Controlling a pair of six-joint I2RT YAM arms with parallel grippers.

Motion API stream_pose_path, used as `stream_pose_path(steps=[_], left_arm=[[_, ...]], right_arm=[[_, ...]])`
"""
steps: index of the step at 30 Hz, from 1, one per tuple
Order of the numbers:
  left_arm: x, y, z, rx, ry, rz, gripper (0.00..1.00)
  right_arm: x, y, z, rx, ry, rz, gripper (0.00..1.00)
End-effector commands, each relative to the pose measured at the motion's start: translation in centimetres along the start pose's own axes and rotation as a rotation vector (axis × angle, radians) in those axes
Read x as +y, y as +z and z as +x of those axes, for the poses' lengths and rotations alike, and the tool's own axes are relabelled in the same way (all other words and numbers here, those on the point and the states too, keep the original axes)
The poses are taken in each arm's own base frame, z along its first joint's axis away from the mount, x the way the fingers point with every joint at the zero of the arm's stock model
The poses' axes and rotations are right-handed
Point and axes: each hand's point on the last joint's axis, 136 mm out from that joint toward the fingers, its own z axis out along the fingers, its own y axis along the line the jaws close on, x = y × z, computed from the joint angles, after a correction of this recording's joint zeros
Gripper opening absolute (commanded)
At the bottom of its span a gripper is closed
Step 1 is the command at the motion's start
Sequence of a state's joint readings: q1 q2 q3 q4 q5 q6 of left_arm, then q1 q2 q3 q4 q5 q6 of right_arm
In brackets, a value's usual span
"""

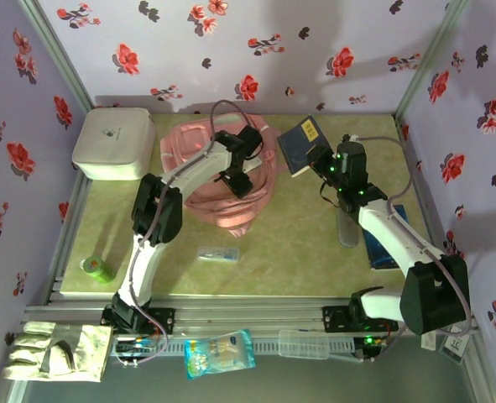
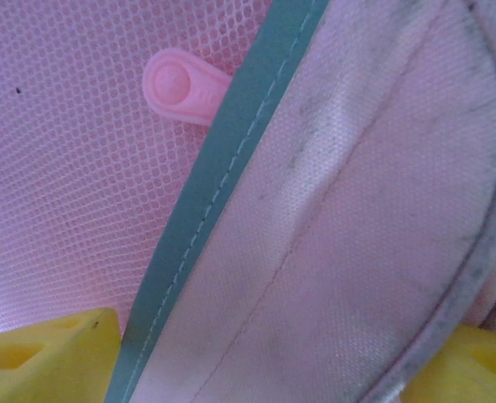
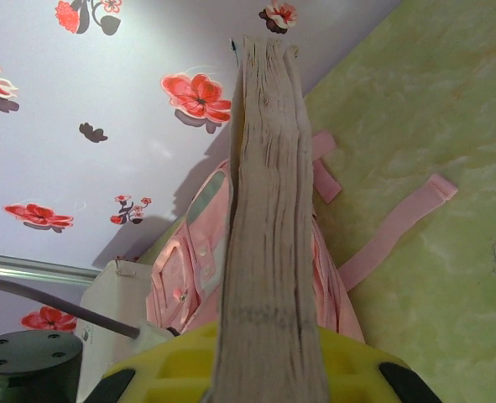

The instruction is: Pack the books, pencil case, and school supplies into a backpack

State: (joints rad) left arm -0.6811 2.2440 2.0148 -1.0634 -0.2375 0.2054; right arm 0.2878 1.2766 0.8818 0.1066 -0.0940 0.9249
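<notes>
The pink backpack [image 1: 218, 201] is lying at the back middle of the tabletop [image 1: 289, 260]. The left hand [image 1: 237, 179] is hanging right over it, its yellow fingers [image 2: 46, 361] standing wide apart with pale fabric and teal trim between them. The dark navy book [image 1: 300, 144] is sitting just right of the backpack, clamped on edge in the right hand [image 1: 323, 159]. A brighter blue book [image 1: 383, 245] is lying by the right edge, with the grey pencil case [image 1: 347, 228] just beside it. The clear packet [image 1: 217, 253] is resting in front of the backpack, and the green roll [image 1: 98, 269] is lying near the left front corner
</notes>
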Motion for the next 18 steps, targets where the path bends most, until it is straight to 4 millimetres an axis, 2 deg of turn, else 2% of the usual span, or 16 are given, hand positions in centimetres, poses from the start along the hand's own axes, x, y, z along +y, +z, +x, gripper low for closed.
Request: stream_pose_path(steps=[1,5,11,18], left_arm=[[0.8,-0.5,0.1,0.022,0.005,-0.056,0.79],[1.1,-1.1,-0.5,-0.007,-0.054,-0.066,0.7],[1.8,-2.4,-1.3,-0.06,-0.112,-0.094,0.49],[2.9,-4.6,-2.1,-0.151,-0.162,-0.131,0.38]], right_arm=[[1.0,0.0,-0.7,-0.029,0.01,-0.05,0.13],[0.8,0.3,-0.6,-0.026,0.021,-0.049,0.12],[0.5,0.4,-0.4,-0.021,0.027,-0.044,0.12],[0.2,0.3,-0.5,-0.03,0.025,-0.034,0.12]])
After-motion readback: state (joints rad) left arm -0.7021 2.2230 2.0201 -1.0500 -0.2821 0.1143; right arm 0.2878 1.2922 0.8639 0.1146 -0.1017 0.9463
